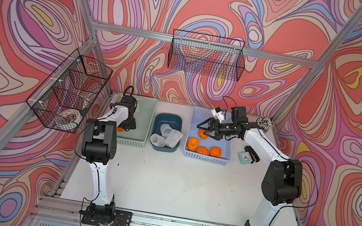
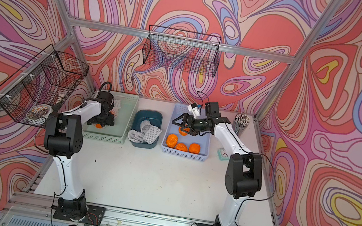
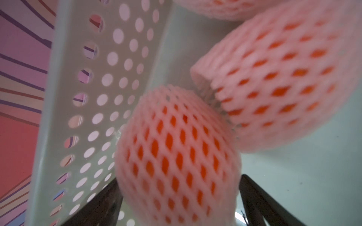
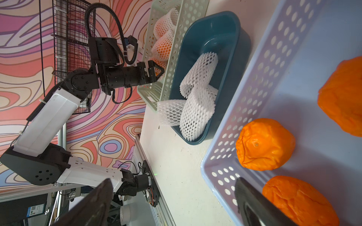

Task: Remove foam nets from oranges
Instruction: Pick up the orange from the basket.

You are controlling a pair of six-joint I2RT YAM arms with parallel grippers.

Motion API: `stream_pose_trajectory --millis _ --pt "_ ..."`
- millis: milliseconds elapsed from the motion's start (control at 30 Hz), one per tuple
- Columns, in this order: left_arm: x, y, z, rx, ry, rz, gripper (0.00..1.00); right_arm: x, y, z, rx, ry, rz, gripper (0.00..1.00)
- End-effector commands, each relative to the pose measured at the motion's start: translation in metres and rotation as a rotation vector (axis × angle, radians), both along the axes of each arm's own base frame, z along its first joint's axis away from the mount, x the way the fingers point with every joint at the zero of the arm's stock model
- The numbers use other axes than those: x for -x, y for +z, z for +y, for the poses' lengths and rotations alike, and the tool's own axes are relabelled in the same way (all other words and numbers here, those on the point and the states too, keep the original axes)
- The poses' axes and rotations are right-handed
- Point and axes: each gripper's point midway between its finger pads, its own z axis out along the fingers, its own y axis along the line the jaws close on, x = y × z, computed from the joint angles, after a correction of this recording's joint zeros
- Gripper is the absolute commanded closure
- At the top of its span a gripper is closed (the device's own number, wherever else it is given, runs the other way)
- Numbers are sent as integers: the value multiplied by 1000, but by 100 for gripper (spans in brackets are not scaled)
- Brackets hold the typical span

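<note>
Left claw [image 3: 179,178], spread wide, straddles a netted orange [image 3: 176,148], likely to lift it. Right claw [image 1: 202,132] hovers open, empty, above stripped oranges [image 1: 192,144].

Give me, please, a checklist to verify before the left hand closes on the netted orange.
1. The left hand is open, with its fingers on both sides of the netted orange: ok.
2. Those fingers touch it: cannot tell.
3. The right hand is open and empty, over the lavender basket: ok.
4. All removed nets lie inside the teal bin: not ok, one hangs over the rim.
5. The wall of the green basket is clear of the left hand: cannot tell, it looks close.
</note>
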Motion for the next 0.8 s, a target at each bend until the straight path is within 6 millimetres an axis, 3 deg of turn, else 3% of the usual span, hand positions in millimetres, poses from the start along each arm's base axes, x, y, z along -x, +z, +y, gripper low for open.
stream_pose_trajectory --millis 0,233,467,767 --pt "-14 -1 7 12 -1 -19 7 -2 0 -1 3 10 -3 2" --pt "-24 -5 6 42 -7 -27 7 -1 0 -1 16 13 -4 2" --pt "-18 -10 -1 91 -9 -27 10 -4 -3 -2 24 10 3 2" --pt "-8 -7 2 110 21 -22 24 -5 -2 -1 26 8 2 2"
